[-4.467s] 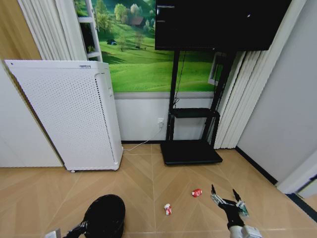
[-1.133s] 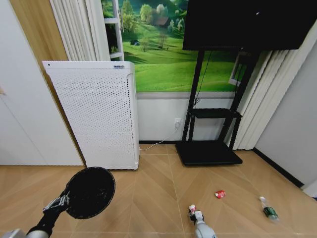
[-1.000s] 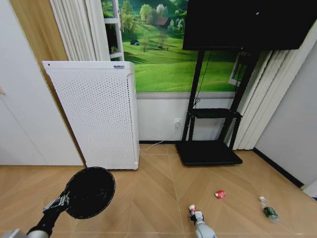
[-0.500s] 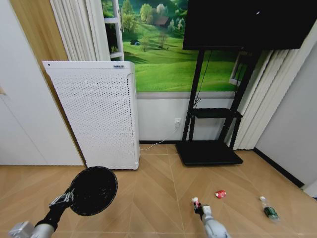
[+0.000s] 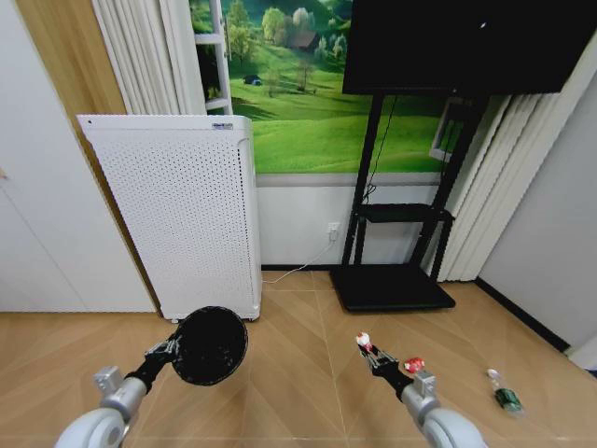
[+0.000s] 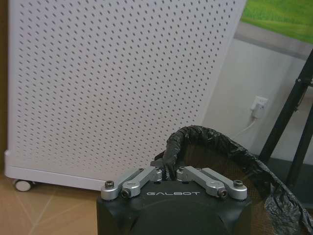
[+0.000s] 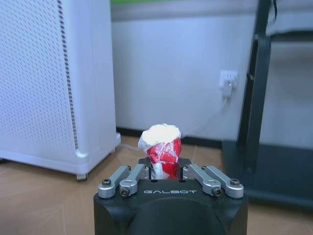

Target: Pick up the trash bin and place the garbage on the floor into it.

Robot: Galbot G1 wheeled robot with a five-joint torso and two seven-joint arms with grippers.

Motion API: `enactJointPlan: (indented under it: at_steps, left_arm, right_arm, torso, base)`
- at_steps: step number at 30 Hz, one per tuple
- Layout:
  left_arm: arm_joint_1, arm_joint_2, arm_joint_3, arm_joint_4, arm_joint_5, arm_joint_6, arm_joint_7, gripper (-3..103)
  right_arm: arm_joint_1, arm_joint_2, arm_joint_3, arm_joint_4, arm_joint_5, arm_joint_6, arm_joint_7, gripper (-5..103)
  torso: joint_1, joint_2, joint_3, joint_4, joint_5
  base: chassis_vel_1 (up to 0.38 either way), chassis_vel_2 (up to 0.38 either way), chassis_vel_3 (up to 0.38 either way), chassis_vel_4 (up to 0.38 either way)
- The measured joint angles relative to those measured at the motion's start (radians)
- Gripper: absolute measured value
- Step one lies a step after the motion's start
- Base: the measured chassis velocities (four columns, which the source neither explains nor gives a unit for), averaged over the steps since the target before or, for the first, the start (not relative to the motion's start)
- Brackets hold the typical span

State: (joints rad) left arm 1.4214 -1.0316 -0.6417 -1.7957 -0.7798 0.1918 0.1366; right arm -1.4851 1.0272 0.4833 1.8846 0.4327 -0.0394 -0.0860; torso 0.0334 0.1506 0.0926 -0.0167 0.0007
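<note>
Since the previous frames the left arm has swung up and inward and the right arm has come down a little: the left hand (image 5: 166, 351), clamped on the rim of the trash bin (image 5: 211, 344), now holds it off the floor (image 5: 298, 392) at lower centre-left of the head view, mouth tipped toward the camera, in front of the white cabinet (image 5: 177, 210). The right hand (image 5: 367, 348) at lower centre-right is closed on the red-and-white wrapper (image 5: 363, 341), lifted clear of the parquet. The small red packet (image 5: 413, 365) and the clear bottle (image 5: 505, 395) lie on the floor at lower right, apart from each other.
</note>
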Motion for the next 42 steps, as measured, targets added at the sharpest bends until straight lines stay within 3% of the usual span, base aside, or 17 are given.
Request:
enactJointPlan:
  at_steps: [1, 3, 4, 6, 7, 10, 15, 18, 28, 33, 38, 39, 42]
  left_arm:
    - [0.000, 0.000, 0.000, 0.000, 0.000, 0.000, 0.000, 7]
    - [-0.131, -0.002, 0.114, 0.095, 0.015, 0.000, 0.013, 7]
    - [-0.131, -0.002, 0.114, 0.095, 0.015, 0.000, 0.013, 7]
    - [-0.268, -0.018, 0.201, 0.189, 0.034, -0.002, 0.051, 7]
    - [-0.268, -0.018, 0.201, 0.189, 0.034, -0.002, 0.051, 7]
    - [-0.436, -0.047, 0.321, 0.306, 0.038, -0.004, 0.069, 7]
    - [-0.529, -0.079, 0.429, 0.381, 0.029, -0.013, 0.066, 7]
    - [-0.585, -0.110, 0.540, 0.423, -0.003, -0.032, 0.055, 7]
    - [-0.596, -0.121, 0.651, 0.401, -0.027, -0.042, 0.051, 7]
    - [-0.478, -0.122, 0.717, 0.286, -0.043, -0.036, 0.076, 7]
    - [-0.448, -0.109, 0.699, 0.239, -0.016, -0.034, 0.098, 7]
    - [-0.439, -0.103, 0.679, 0.227, -0.020, -0.032, 0.099, 7]
    - [-0.427, -0.106, 0.667, 0.224, -0.021, -0.032, 0.099, 7]
  right_arm:
    - [0.000, 0.000, 0.000, 0.000, 0.000, 0.000, 0.000, 25]
    - [0.004, 0.034, -0.013, 0.030, -0.037, 0.024, 0.031, 25]
    - [0.004, 0.034, -0.013, 0.030, -0.037, 0.024, 0.031, 25]
    - [0.011, 0.080, -0.043, 0.046, -0.088, 0.058, 0.076, 25]
    - [0.011, 0.080, -0.043, 0.046, -0.088, 0.058, 0.076, 25]
    - [-0.006, 0.122, -0.082, 0.099, -0.105, 0.056, 0.107, 25]
    - [-0.018, 0.133, -0.121, 0.134, -0.122, 0.089, 0.112, 25]
    - [-0.028, 0.129, -0.160, 0.155, -0.116, 0.097, 0.113, 25]
    - [-0.034, 0.135, -0.196, 0.163, -0.106, 0.093, 0.113, 25]
    - [-0.060, 0.117, -0.240, 0.171, -0.145, 0.098, 0.119, 25]
    - [-0.062, 0.134, -0.268, 0.147, -0.164, 0.097, 0.126, 24]
    - [-0.056, 0.145, -0.275, 0.125, -0.186, 0.096, 0.159, 40]
    - [-0.052, 0.141, -0.274, 0.119, -0.185, 0.097, 0.161, 51]
  torso:
    - [0.000, 0.000, 0.000, 0.0000, 0.0000]
    - [0.000, 0.000, 0.000, -0.0010, -0.0013]
    - [0.000, 0.000, 0.000, -0.0010, -0.0013]
    - [0.000, 0.000, 0.000, -0.0014, -0.0004]
    - [0.000, 0.000, 0.000, -0.0014, -0.0004]
    - [0.000, 0.000, 0.000, -0.0013, -0.0006]
    - [0.000, 0.000, 0.000, -0.0009, -0.0008]
    - [0.000, 0.000, 0.000, -0.0010, -0.0007]
    - [0.000, 0.000, 0.000, -0.0009, -0.0005]
    - [0.000, 0.000, 0.000, -0.0006, -0.0008]
    - [0.000, 0.000, 0.000, -0.0009, -0.0006]
    - [0.000, 0.000, 0.000, -0.0009, -0.0006]
    - [0.000, 0.000, 0.000, -0.0010, -0.0007]
  base:
    - [0.000, 0.000, 0.000, 0.000]
    - [0.000, 0.000, 0.000, 0.000]
    - [0.000, 0.000, 0.000, 0.000]
    - [0.000, 0.000, 0.000, 0.000]
    - [0.000, 0.000, 0.000, 0.000]
    - [0.000, 0.000, 0.000, 0.000]
    - [0.000, 0.000, 0.000, 0.000]
    - [0.000, 0.000, 0.000, 0.000]
    - [0.000, 0.000, 0.000, 0.000]
    - [0.000, 0.000, 0.000, 0.000]
    - [0.000, 0.000, 0.000, 0.000]
    - [0.000, 0.000, 0.000, 0.000]
    - [0.000, 0.000, 0.000, 0.000]
